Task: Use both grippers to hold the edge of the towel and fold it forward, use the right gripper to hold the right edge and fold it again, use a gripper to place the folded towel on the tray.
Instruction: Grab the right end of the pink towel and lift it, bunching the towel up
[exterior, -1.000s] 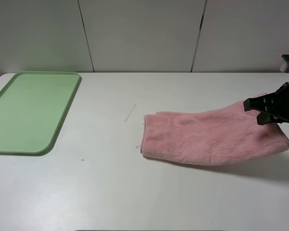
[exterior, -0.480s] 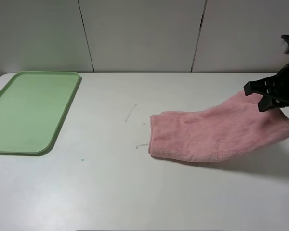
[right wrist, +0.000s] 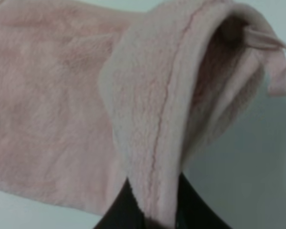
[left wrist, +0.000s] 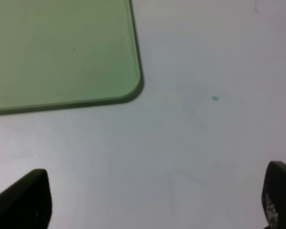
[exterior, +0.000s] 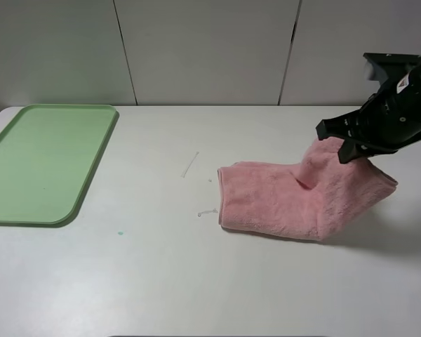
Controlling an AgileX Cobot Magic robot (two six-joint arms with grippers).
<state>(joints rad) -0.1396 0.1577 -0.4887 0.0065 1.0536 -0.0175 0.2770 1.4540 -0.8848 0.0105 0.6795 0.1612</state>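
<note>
The salmon-pink towel (exterior: 281, 200) lies folded once on the white table, right of centre. My right gripper (exterior: 340, 144) is shut on the towel's right edge and holds it lifted and curled over toward the left. In the right wrist view the rolled hem (right wrist: 157, 138) hangs pinched between the black fingers (right wrist: 119, 210). The green tray (exterior: 42, 161) lies flat at the far left and is bare. My left gripper (left wrist: 152, 202) is open and empty, out of the high view; its wrist view shows the tray corner (left wrist: 128, 71).
A small teal speck (exterior: 120, 233) marks the table between tray and towel. A thin scratch line (exterior: 190, 164) and a tiny white scrap (exterior: 206, 212) lie just left of the towel. White wall panels stand behind the table.
My right gripper has risen and moved left with the towel's right edge, curling that end over. The towel's left end slid slightly right, then stayed.
</note>
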